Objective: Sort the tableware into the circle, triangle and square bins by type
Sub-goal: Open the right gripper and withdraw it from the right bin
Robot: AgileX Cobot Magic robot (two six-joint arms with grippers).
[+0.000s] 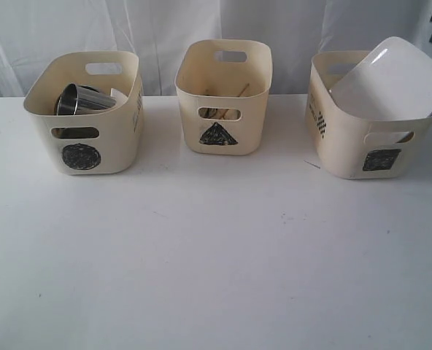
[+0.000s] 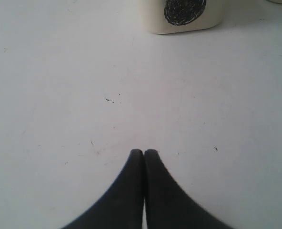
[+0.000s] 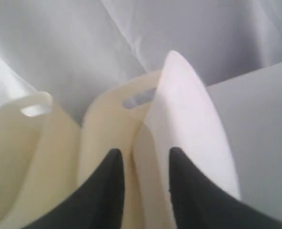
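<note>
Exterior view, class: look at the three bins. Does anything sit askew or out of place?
Yes. The white plate in the square bin leans at a slant, jutting well above the rim rather than lying inside. In the circle bin, a steel mug lies tipped over, not upright.

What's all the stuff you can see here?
Cream plastic circle bin, triangle bin, square bin: three, cream, left to right on the table.
Shiny steel mug: one visible, silver, in circle bin.
Thin wooden chopsticks: count unclear, brown, in triangle bin.
White plastic plate: one seen, white, leaning out of square bin.
White table: one, under everything.
Left claw: black, shut, over bare table.
Right claw: black, open, beside the plate.
</note>
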